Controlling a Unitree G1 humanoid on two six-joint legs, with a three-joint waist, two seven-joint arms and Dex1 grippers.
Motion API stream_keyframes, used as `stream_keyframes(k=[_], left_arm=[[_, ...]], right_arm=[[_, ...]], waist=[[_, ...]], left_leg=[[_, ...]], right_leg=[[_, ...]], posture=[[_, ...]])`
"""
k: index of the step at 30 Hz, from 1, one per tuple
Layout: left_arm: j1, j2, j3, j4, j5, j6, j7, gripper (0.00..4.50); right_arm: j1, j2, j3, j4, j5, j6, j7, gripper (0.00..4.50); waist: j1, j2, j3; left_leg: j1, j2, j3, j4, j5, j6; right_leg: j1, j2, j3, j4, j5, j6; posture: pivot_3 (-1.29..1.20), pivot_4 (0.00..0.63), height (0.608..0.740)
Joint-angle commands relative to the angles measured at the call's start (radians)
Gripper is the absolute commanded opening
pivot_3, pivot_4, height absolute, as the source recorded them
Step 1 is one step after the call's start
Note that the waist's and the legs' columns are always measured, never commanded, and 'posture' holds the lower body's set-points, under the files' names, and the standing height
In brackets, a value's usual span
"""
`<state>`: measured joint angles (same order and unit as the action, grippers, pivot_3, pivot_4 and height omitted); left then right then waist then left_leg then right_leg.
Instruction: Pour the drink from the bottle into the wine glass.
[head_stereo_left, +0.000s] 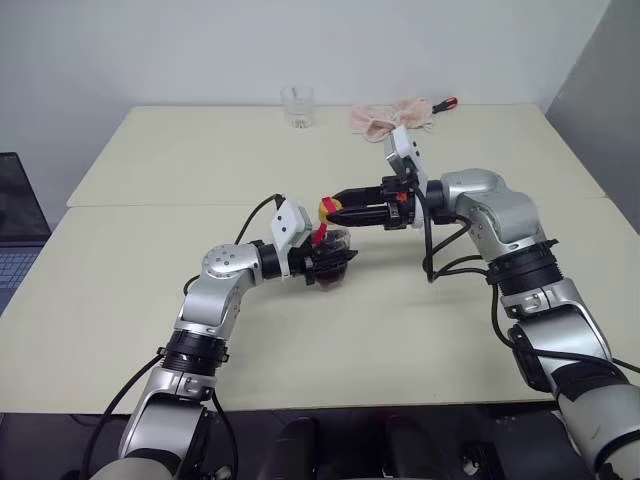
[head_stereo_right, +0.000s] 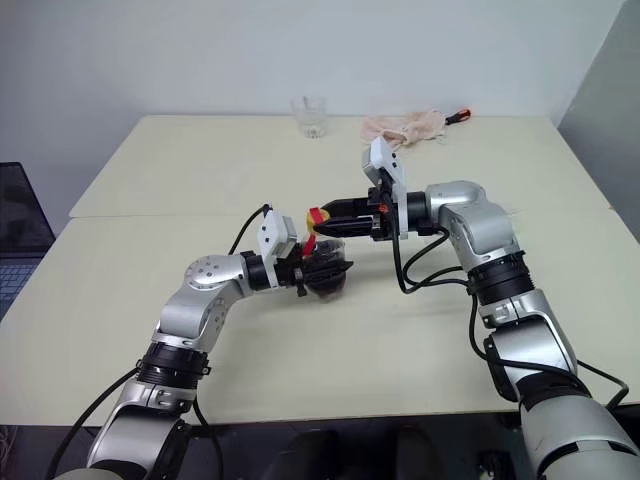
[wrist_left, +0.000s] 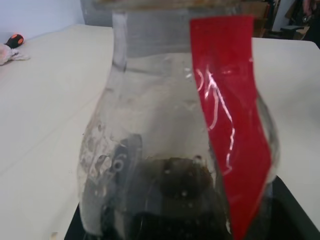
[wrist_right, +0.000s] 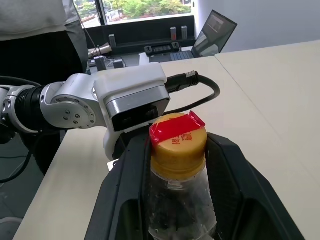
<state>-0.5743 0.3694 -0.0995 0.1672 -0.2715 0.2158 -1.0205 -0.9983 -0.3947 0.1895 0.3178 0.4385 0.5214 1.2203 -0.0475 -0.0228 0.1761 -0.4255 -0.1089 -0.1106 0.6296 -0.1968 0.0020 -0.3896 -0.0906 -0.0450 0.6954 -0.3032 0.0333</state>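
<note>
Two hands meet at one bottle (head_stereo_left: 333, 248) above the middle of the tabletop (head_stereo_left: 130, 290), and you can check each grip in a different view. Your left hand (head_stereo_left: 335, 262) is clamped on the bulbous clear body; your right hand (head_stereo_left: 335, 212) reaches in level from the right, its black fingers (wrist_right: 130, 170) on either side of the yellow cap (wrist_right: 178, 145) (whether they press the plastic, you cannot tell). The right wrist view shows the red strip across the cap and a person in a pale top standing behind the tabletop. The left wrist view shows the red label (wrist_left: 231, 125) and the dark drink (wrist_left: 170, 200) low in the body, droplets on the wall above it. From the head views, open tabletop lies all round the hands. A short clear tumbler (head_stereo_left: 297, 106) stands near the far edge, with a crumpled pinkish cloth (head_stereo_left: 390, 116) and a red-handled tool (head_stereo_left: 445, 103) to its right, well apart from the bottle. A seam crosses the pale, matt surface behind the hands.
</note>
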Motion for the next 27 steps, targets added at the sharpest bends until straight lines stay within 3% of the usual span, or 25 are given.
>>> stream_keyframes(k=[1, 7, 11, 15, 18, 27], left_arm=[[-0.008, 0.009, 0.009, -0.043, -0.021, -0.015, -0.010, 1.90], [-0.024, -0.001, 0.004, -0.009, -0.012, -0.033, -0.008, 1.87], [-0.034, -0.007, 0.008, 0.031, 0.008, -0.066, 0.011, 1.87], [-0.059, -0.032, 0.021, 0.089, 0.016, -0.106, 0.055, 1.87], [-0.075, -0.043, 0.014, 0.111, 0.017, -0.123, 0.058, 1.87], [-0.101, -0.062, 0.004, 0.151, 0.028, -0.145, 0.053, 1.87]], right_arm=[[0.049, -0.051, -0.136, -0.231, 0.084, 0.126, -0.121, 2.31], [0.189, -0.073, -0.229, -0.602, 0.197, 0.324, -0.326, 4.45], [0.243, -0.005, -0.305, -0.824, 0.221, 0.511, -0.645, 4.50], [0.286, 0.090, -0.233, -0.957, 0.106, 0.665, -0.943, 4.50], [0.282, 0.231, -0.271, -0.993, 0.091, 0.751, -1.095, 4.50], [0.292, 0.408, -0.257, -1.034, 0.023, 0.828, -1.264, 4.50]], waist=[[0.012, 0.000, 0.000], [0.020, 0.000, 0.000], [0.017, 0.000, 0.000], [0.018, 0.000, 0.000], [0.018, 0.000, 0.000], [0.016, 0.000, 0.000]], left_leg=[[0.000, 0.000, 0.000, 0.000, 0.000, 0.000], [0.000, -0.001, 0.000, 0.000, 0.000, 0.000], [0.000, -0.001, 0.000, 0.000, 0.000, 0.000], [0.000, -0.001, -0.001, 0.000, 0.000, 0.000], [0.000, -0.001, 0.000, 0.000, 0.000, 0.000], [0.000, -0.001, 0.000, 0.000, 0.000, 0.000]], right_leg=[[0.000, 0.000, 0.000, 0.000, 0.000, 0.000], [0.000, -0.001, 0.000, 0.000, 0.000, 0.000], [0.000, -0.001, 0.001, 0.000, 0.000, 0.000], [-0.001, -0.001, 0.001, 0.001, 0.000, 0.000], [-0.001, -0.001, 0.002, 0.001, 0.000, 0.000], [-0.002, 0.000, 0.003, 0.002, 0.000, 0.000]], posture=[[0.00, 0.150, 0.740], [0.00, 0.150, 0.740], [0.00, 0.150, 0.740], [0.00, 0.150, 0.740], [0.00, 0.150, 0.740], [0.00, 0.150, 0.740]])
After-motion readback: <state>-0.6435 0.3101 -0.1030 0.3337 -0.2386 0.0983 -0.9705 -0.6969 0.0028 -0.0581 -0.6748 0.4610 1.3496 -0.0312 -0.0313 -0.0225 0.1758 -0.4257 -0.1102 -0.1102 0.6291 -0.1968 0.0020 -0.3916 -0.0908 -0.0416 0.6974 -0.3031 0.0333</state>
